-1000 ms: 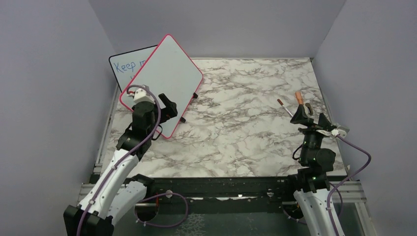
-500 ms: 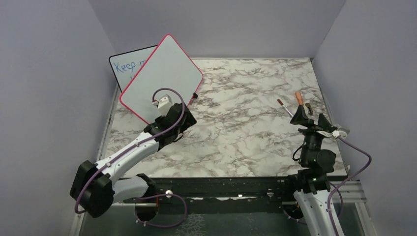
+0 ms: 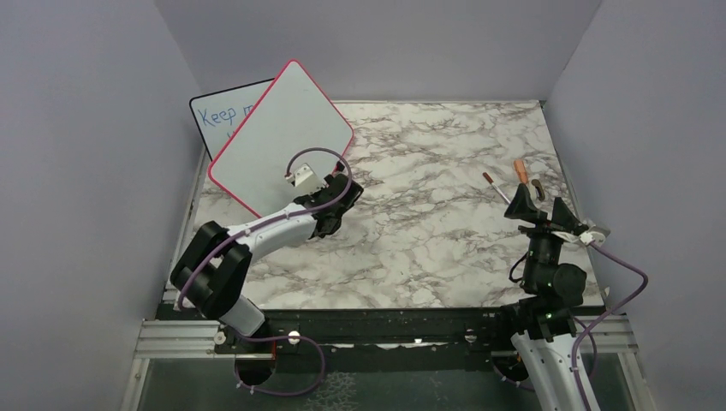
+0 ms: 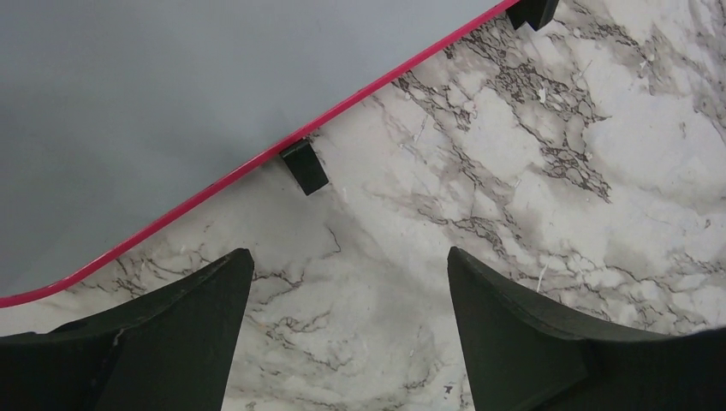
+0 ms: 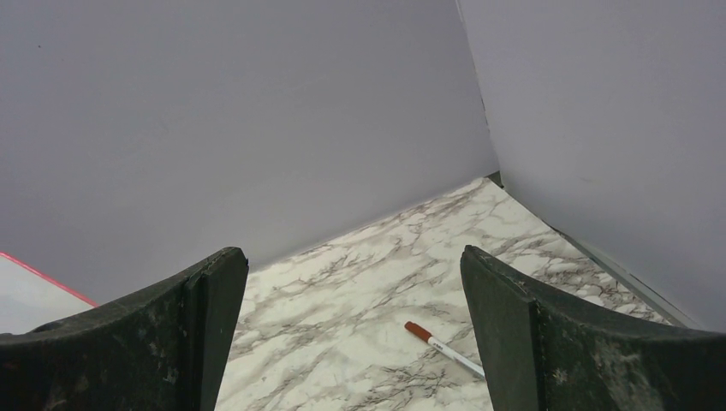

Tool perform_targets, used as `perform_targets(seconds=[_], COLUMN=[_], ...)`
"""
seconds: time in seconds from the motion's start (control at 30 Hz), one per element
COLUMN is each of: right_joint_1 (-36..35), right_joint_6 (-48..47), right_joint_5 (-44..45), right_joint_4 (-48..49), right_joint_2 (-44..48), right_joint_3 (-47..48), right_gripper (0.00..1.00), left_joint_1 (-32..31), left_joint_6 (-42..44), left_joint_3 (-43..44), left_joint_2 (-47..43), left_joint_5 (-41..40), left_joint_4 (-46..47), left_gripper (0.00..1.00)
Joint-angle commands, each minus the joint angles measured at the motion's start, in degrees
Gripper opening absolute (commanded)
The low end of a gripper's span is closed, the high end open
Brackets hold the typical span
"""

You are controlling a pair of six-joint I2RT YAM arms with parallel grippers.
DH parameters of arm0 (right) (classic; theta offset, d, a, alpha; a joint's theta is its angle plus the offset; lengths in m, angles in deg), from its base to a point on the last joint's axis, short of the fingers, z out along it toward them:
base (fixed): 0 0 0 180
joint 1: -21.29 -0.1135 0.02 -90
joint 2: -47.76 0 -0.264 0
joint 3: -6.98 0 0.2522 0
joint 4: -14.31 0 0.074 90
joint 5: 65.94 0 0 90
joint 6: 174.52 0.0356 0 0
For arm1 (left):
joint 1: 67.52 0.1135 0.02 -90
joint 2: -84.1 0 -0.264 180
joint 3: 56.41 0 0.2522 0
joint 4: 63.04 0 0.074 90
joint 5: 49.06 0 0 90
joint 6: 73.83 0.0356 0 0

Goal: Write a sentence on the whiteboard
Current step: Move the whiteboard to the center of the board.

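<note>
Left gripper (image 4: 348,257): released, its two dark fingers spread wide with only bare marble showing between them.
Right gripper (image 5: 351,253): also released, fingers wide apart, nothing in the gap.
Whiteboard (image 3: 282,128): just beyond the left jaws and off to their left side. It stands on the table at the far left, and its pink-framed bottom edge runs slantwise past the fingertips without touching them.
Board face: plain pale grey wherever I can see it, from above and from the left wrist.
Foot (image 4: 304,165): a small black block under the pink edge, straight ahead of the gap between the left jaws, a little nearer the left finger and clear of both.
Second foot (image 4: 532,10): farther along the same edge, beyond the right finger of the left jaws.
Small board (image 3: 216,116): black-framed with blue handwriting, behind the whiteboard on the side away from the left jaws and mostly hidden by it.
Marker (image 5: 443,346): white barrel with a red-brown cap, lying flat on the marble ahead of the right jaws. It sits within the gap as the wrist sees it, closer to the right finger, touching neither.
Table (image 3: 445,248): grey-veined white marble, lying under both pairs of jaws.
</note>
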Motion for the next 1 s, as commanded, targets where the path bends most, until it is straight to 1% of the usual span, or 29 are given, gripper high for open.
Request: perform_targets(seconds=[0.0, 0.07, 0.1, 0.3, 0.4, 0.8, 0.87, 0.97], right_joint_1=[-0.6, -0.9, -1.1, -2.0, -2.3, -2.8, -2.8, -2.9], right_joint_6=[0.6, 0.5, 0.5, 0.3, 0.2, -0.1, -0.2, -0.3], right_joint_5=[0.9, 1.2, 1.3, 1.6, 1.7, 2.2, 2.2, 2.2], right_joint_4=[-0.1, -0.1, -0.1, 0.2, 0.4, 1.0, 1.1, 1.1], right_joint_2=[1.1, 1.4, 1.3, 1.3, 1.3, 1.2, 1.2, 1.2], right_joint_3=[1.2, 1.1, 1.1, 0.9, 0.8, 0.4, 0.4, 0.3], right_gripper=[1.00, 1.00, 1.00, 1.00, 1.00, 1.00, 1.00, 1.00], left_joint_1=[-0.1, -0.1, -0.1, 0.0, 0.7, 3.0, 3.3, 3.4], left_joint_6=[-4.8, -5.3, -5.5, -7.3, -8.1, -8.9, -8.8, -8.6], left_joint_3=[3.3, 4.6, 5.2, 6.9, 7.7, 8.2, 8.0, 7.2], left_joint_2=[4.7, 6.9, 8.2, 11.4, 12.8, 15.2, 15.6, 15.9], left_joint_5=[-5.1, -5.7, -6.0, -9.7, -9.8, -11.5, -11.3, -11.1], left_joint_4=[-0.3, -0.4, -0.6, -1.8, -2.6, -2.4, -2.3, -1.7], left_gripper=[0.79, 0.69, 0.67, 0.66, 0.65, 0.57, 0.52, 0.42])
